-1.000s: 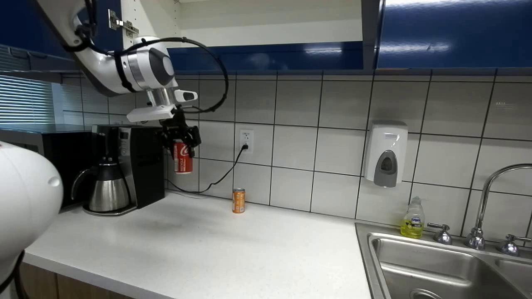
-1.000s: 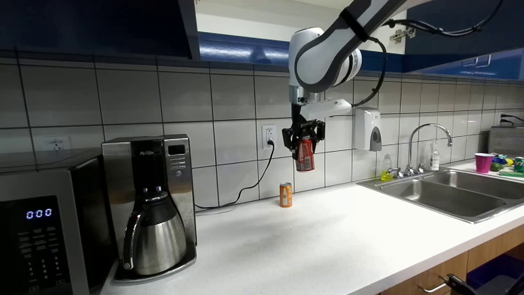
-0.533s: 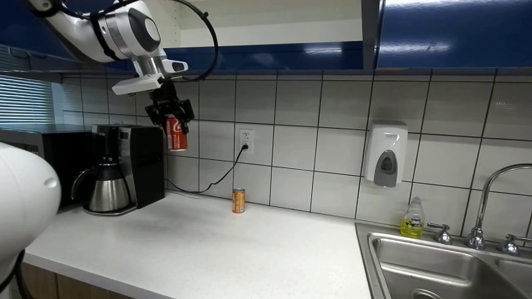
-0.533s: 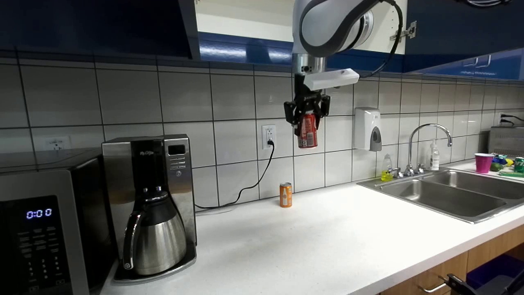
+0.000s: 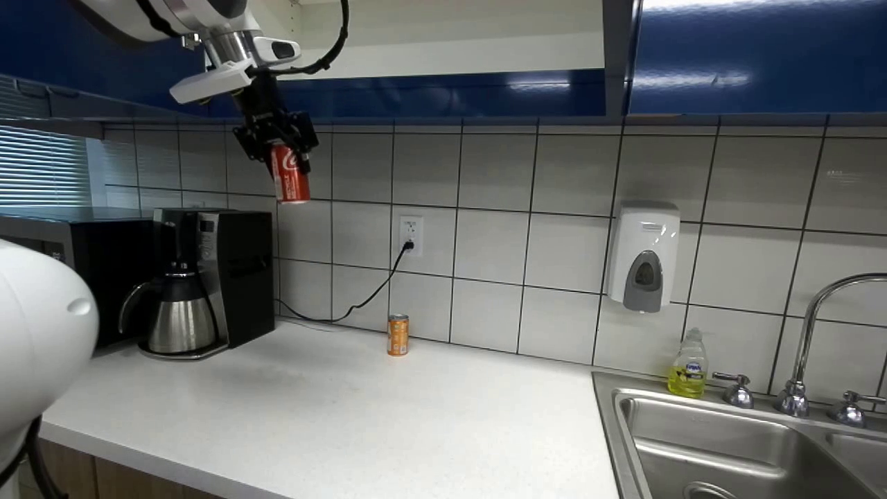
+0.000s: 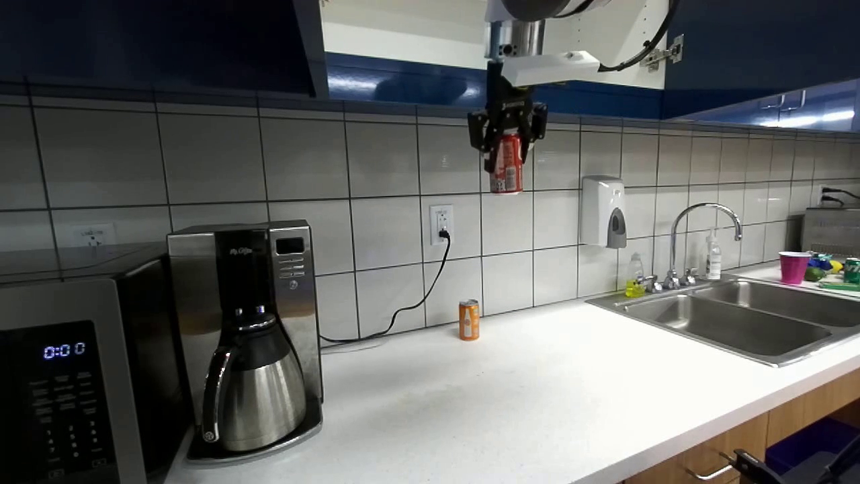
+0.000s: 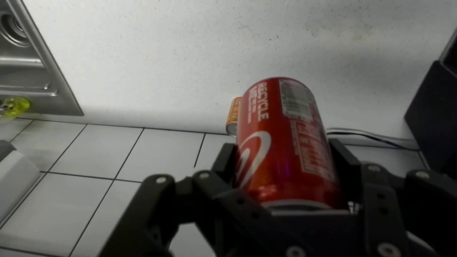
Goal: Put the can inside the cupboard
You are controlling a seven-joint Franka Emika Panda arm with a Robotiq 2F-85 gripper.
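Note:
My gripper is shut on the red can and holds it high above the counter. In an exterior view the gripper and the can hang just below the cupboard's lower edge. In the wrist view the can sits between both fingers, its silvery top end toward the palm. The can is slightly tilted. The cupboard is open, with a pale interior and a dark blue lower rail; its interior also shows in an exterior view. The upper part of its inside is out of view.
An orange can stands on the counter by the tiled wall. A coffee maker and microwave stand at one end, a sink at the other. The open blue door hangs beside the cupboard opening.
The gripper has risen steadily with the red can in it, from well above the counter to just under the cupboard's lower edge. The other things have not moved.

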